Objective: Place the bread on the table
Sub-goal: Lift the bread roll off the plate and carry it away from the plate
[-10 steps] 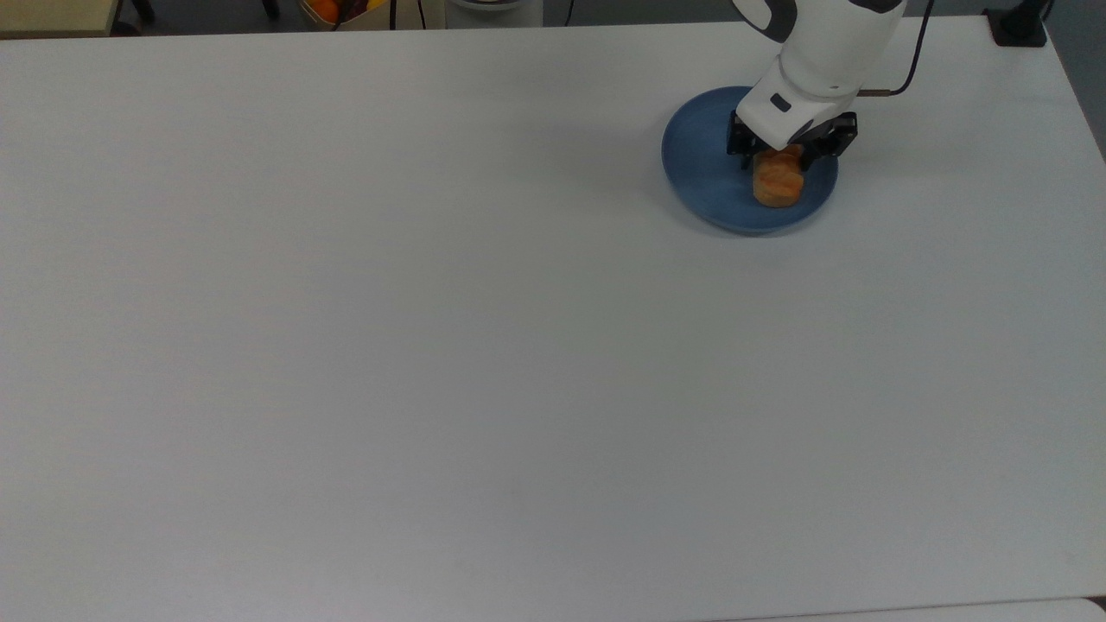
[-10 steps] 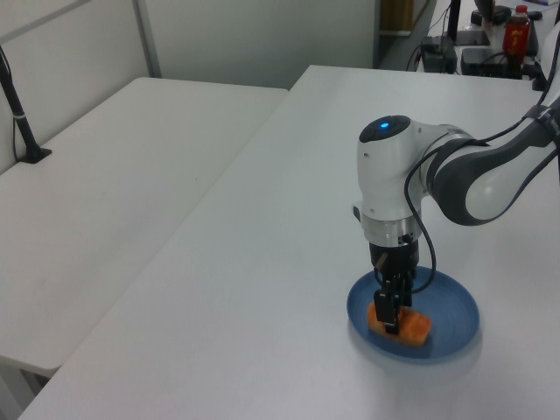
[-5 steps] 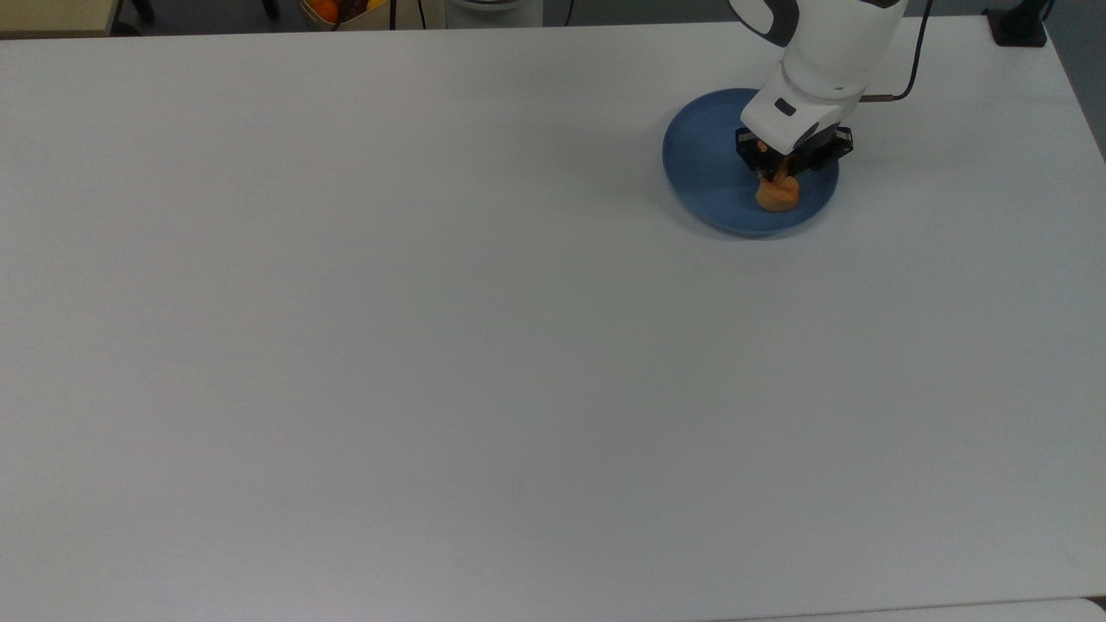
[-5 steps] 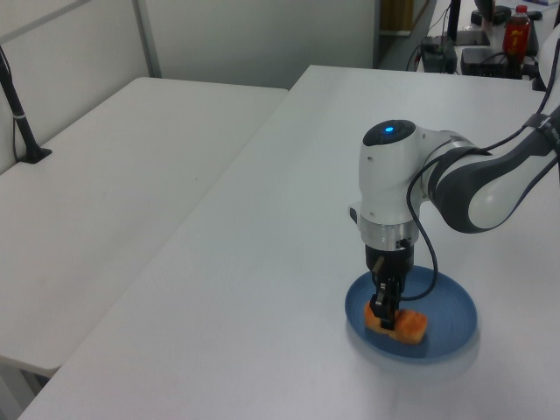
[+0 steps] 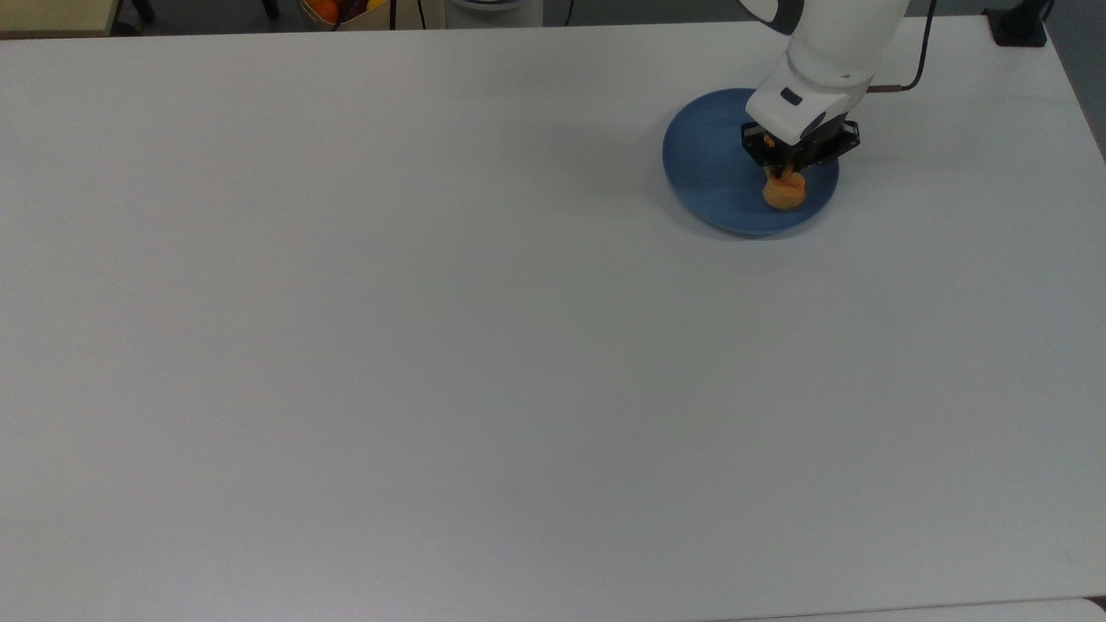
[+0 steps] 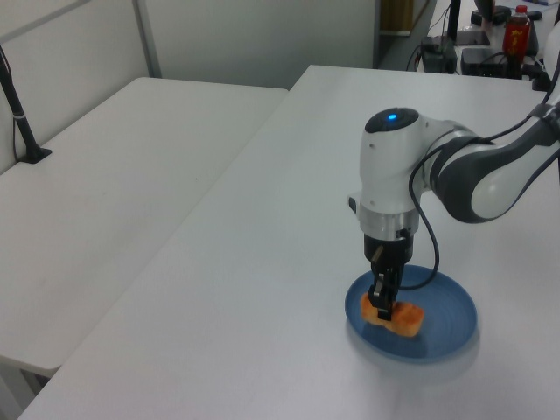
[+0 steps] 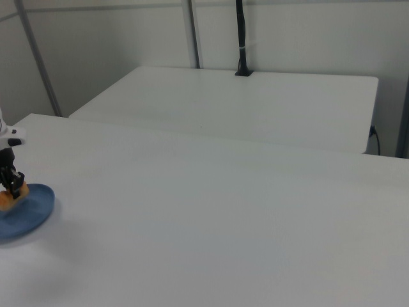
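The bread (image 5: pixel 786 193), a small orange-brown bun, rests on the round blue plate (image 5: pixel 704 164) at the far right of the white table (image 5: pixel 432 345) in the top view. My gripper (image 5: pixel 782 170) comes straight down onto it and is shut on the bread. In the left view my gripper (image 6: pixel 382 306) pinches the bread (image 6: pixel 404 318) on the plate (image 6: pixel 451 315). At the right view's left edge, the gripper (image 7: pixel 11 183) holds the bread (image 7: pixel 7 199) on the plate (image 7: pixel 29 211).
A second white table (image 6: pixel 105 192) stands beside this one, with a black post (image 6: pixel 17 105) clamped to it. Bottles and equipment (image 6: pixel 516 31) sit at the table's far end in the left view. The plate lies near the table's edge in the top view.
The fingers have closed onto the bread, and the bun still rests on the plate.
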Available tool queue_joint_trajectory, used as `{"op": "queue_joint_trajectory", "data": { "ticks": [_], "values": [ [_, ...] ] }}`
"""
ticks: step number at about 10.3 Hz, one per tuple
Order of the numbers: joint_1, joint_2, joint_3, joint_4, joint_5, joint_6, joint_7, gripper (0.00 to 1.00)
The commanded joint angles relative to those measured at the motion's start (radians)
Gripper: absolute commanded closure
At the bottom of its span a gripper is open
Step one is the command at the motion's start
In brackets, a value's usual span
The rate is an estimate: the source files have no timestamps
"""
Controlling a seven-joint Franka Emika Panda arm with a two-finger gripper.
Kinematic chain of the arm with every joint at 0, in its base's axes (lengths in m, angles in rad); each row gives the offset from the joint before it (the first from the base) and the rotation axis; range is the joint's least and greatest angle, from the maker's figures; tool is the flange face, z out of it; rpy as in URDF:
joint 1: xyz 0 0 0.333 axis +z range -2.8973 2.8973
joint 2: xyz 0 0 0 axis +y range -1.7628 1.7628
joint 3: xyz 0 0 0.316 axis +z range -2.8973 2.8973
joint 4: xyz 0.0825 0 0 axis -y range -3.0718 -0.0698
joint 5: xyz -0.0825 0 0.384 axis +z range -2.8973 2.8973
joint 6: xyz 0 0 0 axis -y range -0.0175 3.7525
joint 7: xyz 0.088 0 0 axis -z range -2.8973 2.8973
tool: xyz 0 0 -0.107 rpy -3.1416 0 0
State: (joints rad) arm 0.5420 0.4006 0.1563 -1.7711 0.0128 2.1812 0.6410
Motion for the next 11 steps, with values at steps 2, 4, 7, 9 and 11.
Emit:
{"op": "queue_joint_trajectory", "data": {
  "ticks": [2, 4, 7, 9, 11],
  "values": [
    [-0.048, -0.118, 0.002, 0.022, -0.014, -0.145, -0.024, 1.00],
    [-0.085, -0.170, 0.002, 0.036, -0.007, -0.220, -0.090, 1.00],
    [-0.175, -0.247, -0.024, 0.036, 0.001, -0.337, -0.245, 1.00],
    [-0.232, -0.296, -0.065, 0.026, 0.004, -0.399, -0.355, 1.00],
    [-0.261, -0.304, -0.150, 0.006, 0.007, -0.402, -0.446, 1.00]
  ]
}}
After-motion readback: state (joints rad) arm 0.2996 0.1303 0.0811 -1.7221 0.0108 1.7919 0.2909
